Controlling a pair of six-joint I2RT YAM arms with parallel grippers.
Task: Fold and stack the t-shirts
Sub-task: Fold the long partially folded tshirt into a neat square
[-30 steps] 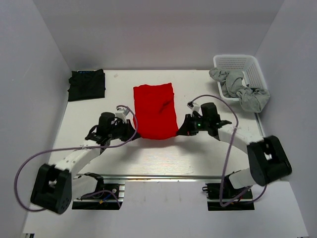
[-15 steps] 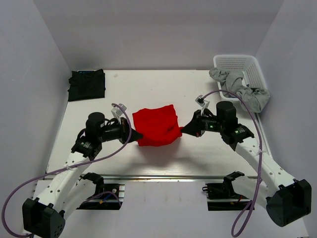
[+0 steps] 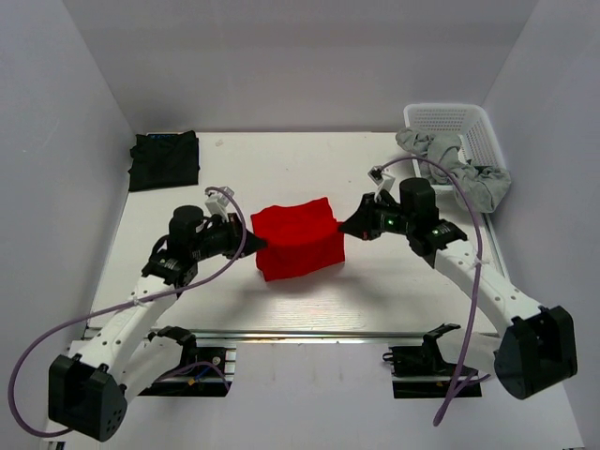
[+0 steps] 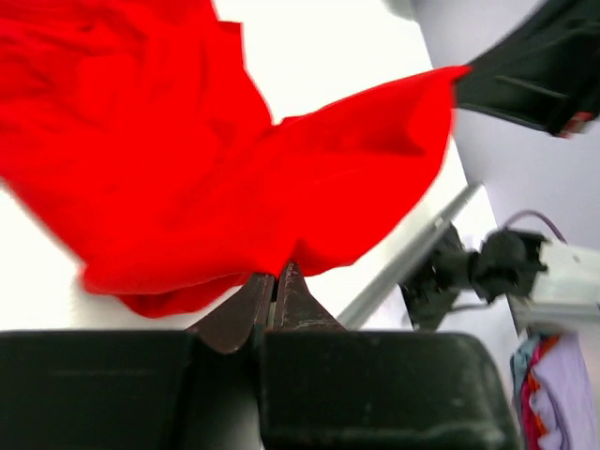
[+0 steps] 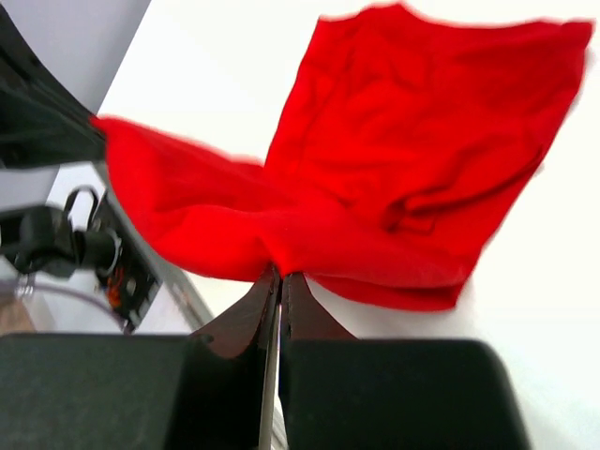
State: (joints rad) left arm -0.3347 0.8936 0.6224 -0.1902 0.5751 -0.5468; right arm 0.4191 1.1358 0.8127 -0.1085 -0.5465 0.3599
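Red shirt [image 3: 295, 242] is hanging over the middle of the table [image 3: 394, 291], left pincer [image 3: 258, 245] and right pincer [image 3: 341, 228] each clenching a corner.

The white worktop [image 3: 394, 281] carries a black cloth t-shirt [image 3: 164, 159] far left, a white plastic lattice basket [image 3: 469, 122] far right, a red cloth t-shirt [image 3: 298, 239] centrally.

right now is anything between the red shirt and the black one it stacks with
Nothing loose: bare table separates the red shirt, pinched by the left pincer and right pincer, from the black shirt at the far left corner. The left arm sits near that line.
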